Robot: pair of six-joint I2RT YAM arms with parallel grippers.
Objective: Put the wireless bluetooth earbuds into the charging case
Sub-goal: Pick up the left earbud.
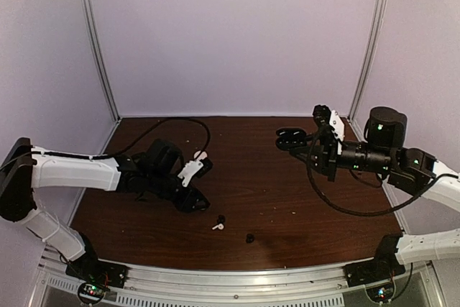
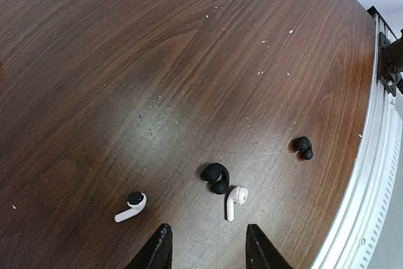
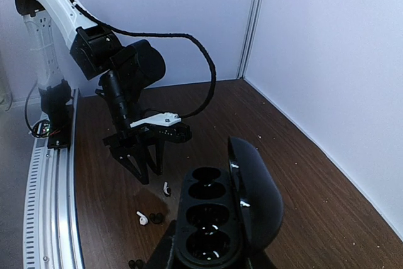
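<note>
Now L gripper (image 2: pixel 208 248) wide near black earbuds (image 2: pixel 216 177); R gripper (image 1: pixel 307 141) grips open case (image 3: pixel 217 218).

A white stemmed earbud (image 2: pixel 234 201) lies just beside the left black earbud (image 2: pixel 215 177), crowding it; the right black earbud (image 2: pixel 303 147) sits apart, bare worktop (image 2: pixel 157 61) around it.

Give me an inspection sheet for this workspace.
Surface: dark wood table, pale specks, one dull patch.
Job's things: two black earbuds loose on the table; case open, wells look empty.
Clutter: two white stemmed earbuds.
Grippers: left pincer open, empty, near the earbuds; right pincer shut on the case.
Cables: black cable looped at each arm.
Surroundings: pale walls, metal rail at near edge.
</note>
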